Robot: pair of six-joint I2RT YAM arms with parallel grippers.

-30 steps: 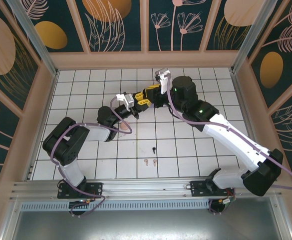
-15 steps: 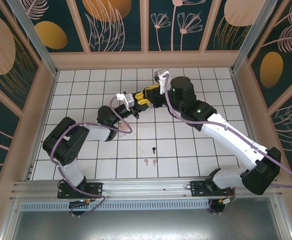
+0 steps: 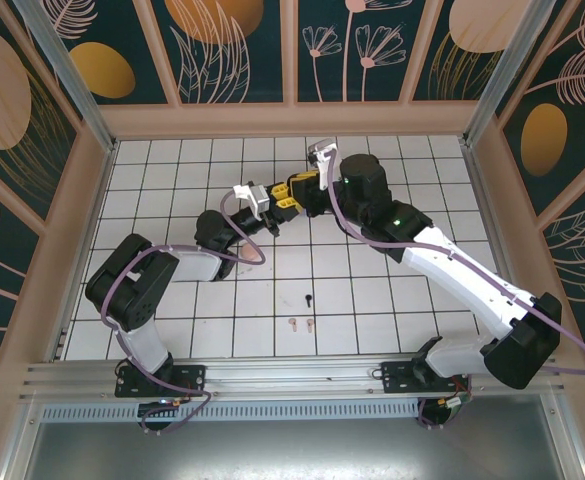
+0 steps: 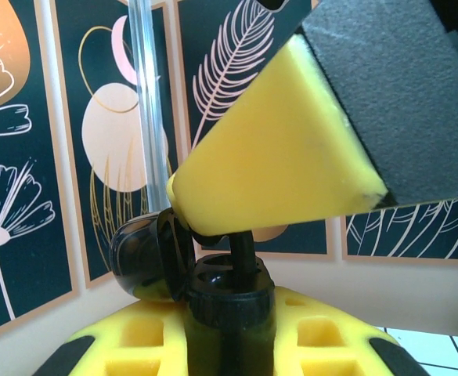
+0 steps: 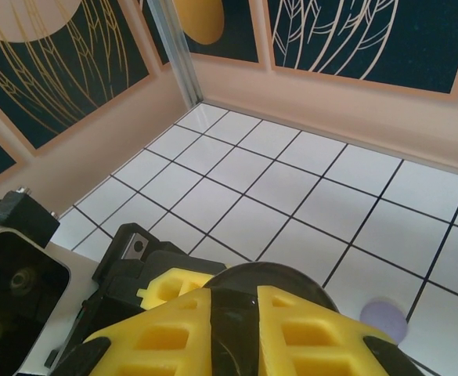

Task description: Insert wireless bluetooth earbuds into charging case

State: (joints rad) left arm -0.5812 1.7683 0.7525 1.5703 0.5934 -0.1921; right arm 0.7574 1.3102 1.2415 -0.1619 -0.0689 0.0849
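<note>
Above the middle of the table my two grippers meet. The left gripper (image 3: 278,202) (image 4: 229,337) is shut on a black charging case (image 4: 229,301), upright, with its lid (image 4: 142,254) swung open to the left. My right gripper (image 3: 295,185) (image 5: 232,313) is shut on a black earbud whose stem (image 4: 243,251) stands in a socket of the case. A right-hand yellow finger (image 4: 283,157) hangs over the case. In the right wrist view the dark rounded case (image 5: 291,278) lies just behind the fingers. On the tiles lie another black earbud (image 3: 308,299) and two pink earbuds (image 3: 293,323) (image 3: 310,323).
A small rounded lilac thing (image 5: 384,321) rests on a tile below the right gripper. White gridded tiles (image 3: 372,300) cover the floor, with patterned walls on three sides (image 3: 292,115). Both arm bases sit on the near rail (image 3: 292,375).
Both grippers have hardly moved. Their grips on the case and the earbud look the same.
</note>
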